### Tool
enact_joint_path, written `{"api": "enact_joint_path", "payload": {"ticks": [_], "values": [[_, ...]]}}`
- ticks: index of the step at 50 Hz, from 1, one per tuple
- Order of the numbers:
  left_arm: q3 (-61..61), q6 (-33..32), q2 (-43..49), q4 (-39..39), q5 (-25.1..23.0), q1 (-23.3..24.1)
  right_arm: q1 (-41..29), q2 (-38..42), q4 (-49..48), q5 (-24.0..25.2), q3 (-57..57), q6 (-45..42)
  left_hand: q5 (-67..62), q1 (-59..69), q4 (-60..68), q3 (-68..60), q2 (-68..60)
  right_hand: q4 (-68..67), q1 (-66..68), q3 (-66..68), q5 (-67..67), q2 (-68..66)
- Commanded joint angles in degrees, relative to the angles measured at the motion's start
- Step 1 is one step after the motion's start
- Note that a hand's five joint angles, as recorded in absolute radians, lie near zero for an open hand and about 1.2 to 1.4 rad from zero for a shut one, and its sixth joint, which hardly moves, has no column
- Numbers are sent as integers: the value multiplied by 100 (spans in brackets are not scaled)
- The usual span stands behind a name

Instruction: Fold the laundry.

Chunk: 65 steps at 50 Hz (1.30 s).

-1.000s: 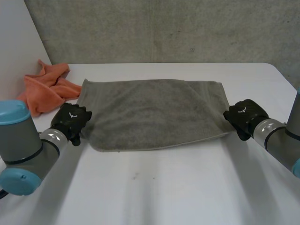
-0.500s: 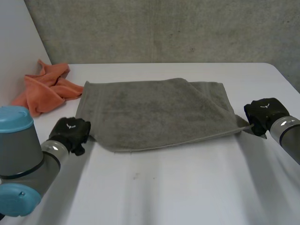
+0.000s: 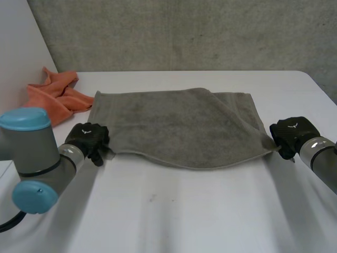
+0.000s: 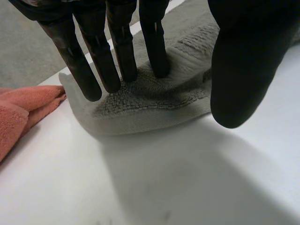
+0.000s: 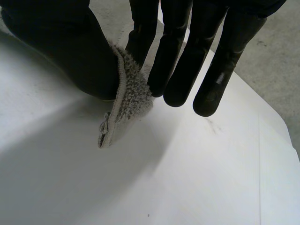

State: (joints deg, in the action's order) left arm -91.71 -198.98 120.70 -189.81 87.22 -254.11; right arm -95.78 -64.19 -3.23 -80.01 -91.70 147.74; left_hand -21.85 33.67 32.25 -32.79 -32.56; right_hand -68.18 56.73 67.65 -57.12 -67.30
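Note:
A grey towel (image 3: 174,126) lies spread across the middle of the white table (image 3: 184,211), with a fold ridge running toward its near right corner. My left hand (image 3: 88,138) is at the towel's near left corner. In the left wrist view its straight fingers (image 4: 119,51) rest on top of that corner (image 4: 154,101) and the thumb stands apart over the bare table. My right hand (image 3: 288,133) holds the near right corner. In the right wrist view, the thumb (image 5: 70,51) and a finger pinch the towel's corner (image 5: 129,101), whose tip hangs down.
A crumpled orange cloth (image 3: 52,95) lies at the table's far left, just beyond my left hand, and its edge (image 4: 18,112) is close to the towel's corner. A concrete wall stands behind the table.
My right hand pulled the near right corner outward to the right. My left hand drew back from the towel's left edge, then came in onto the near left corner. The near edge now sags in the middle.

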Motion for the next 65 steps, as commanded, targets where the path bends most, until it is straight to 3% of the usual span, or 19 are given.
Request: {"api": "enact_joint_path", "payload": {"ticks": [1,13,40,56,65], "values": [[654,-45,533,14,23,107,-11,-6,7,3,-40,-44,-326,144,286,-232,-255,-1182,2327,1235,-1288,-1270],[1120,-36,753,5,-3,142,-29,12,-2,3,-93,-79,-376,194,337,-283,-306,-1182,2327,1235,-1288,-1270],[1524,342,1060,-302,67,854,-108,91,-2,12,-128,-96,-107,-75,68,-14,-37,-1182,2327,1235,-1288,-1270],[2183,281,1676,-557,664,942,-134,91,-2,12,-207,-96,-292,110,252,-198,-221,-1182,2327,1235,-1288,-1270],[2140,-237,1676,-557,1007,872,-134,91,-11,12,-208,-105,-1467,1286,1428,-1374,-1397,-1182,2327,1235,-1288,-1270]]}}
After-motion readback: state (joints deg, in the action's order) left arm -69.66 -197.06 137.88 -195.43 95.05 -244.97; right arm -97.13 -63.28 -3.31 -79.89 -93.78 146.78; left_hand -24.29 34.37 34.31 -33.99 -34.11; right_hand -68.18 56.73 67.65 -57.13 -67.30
